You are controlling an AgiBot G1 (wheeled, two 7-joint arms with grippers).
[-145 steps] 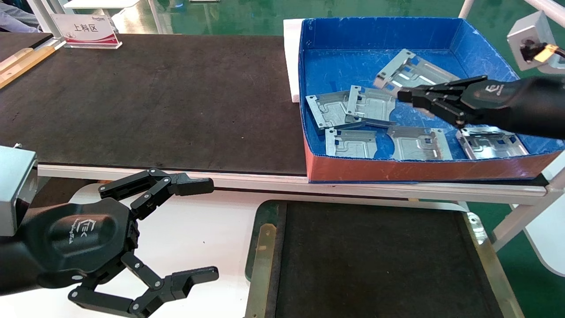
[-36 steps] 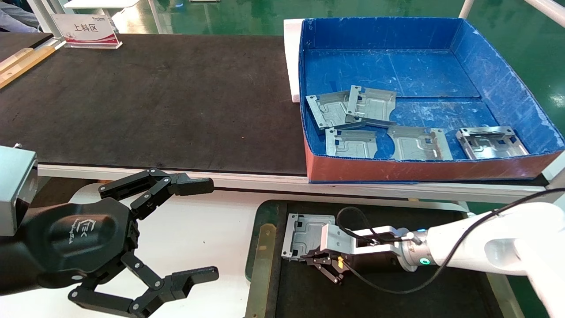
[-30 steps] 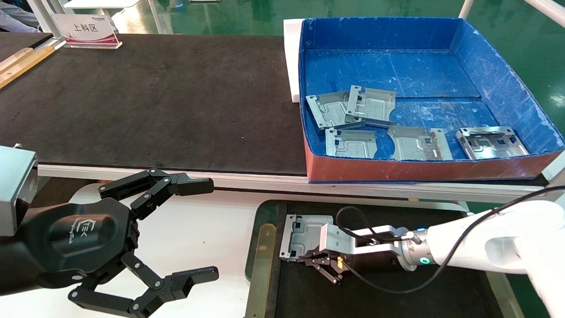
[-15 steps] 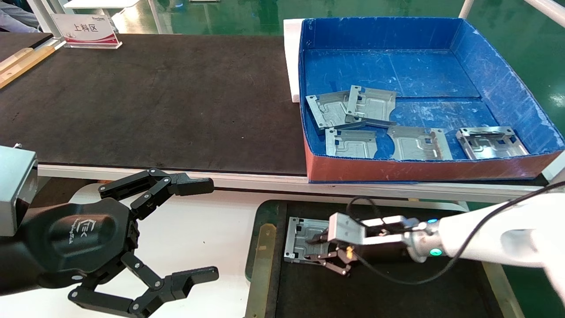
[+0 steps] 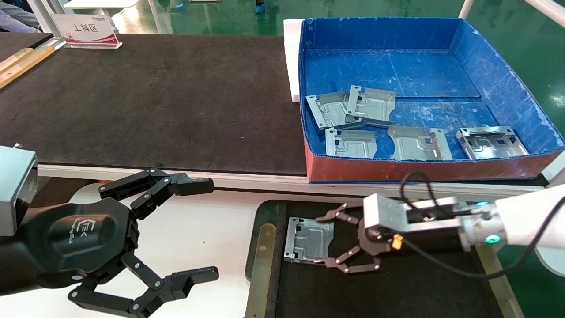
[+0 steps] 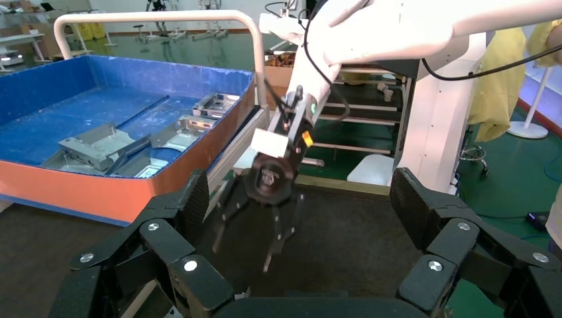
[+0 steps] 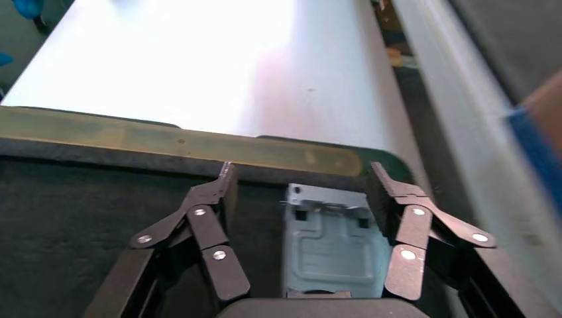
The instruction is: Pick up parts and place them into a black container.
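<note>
The step in hand looks like the release of one part: a flat, silver-grey stamped sheet-metal plate lies on the matte black floor of the shallow black container with dark green rim, in the lower middle of the head view. The right pincer is spread wide and holds nothing. Its two dark fingers stand on either side of the plate's right edge, and I cannot tell if a tip touches the metal. In the right wrist view the plate sits between the open fingers, close to the brass-coloured strip of the container.

Five more silver-grey plates lie in the blue walled box with the reddish front, in the upper right of the frame. I judge that the next move calls for the right arm to lift clear of the container and reach into this box for another plate, taking one by a free edge.

The left pincer is parked in the lower left, wide open and empty, over the white tabletop.
</note>
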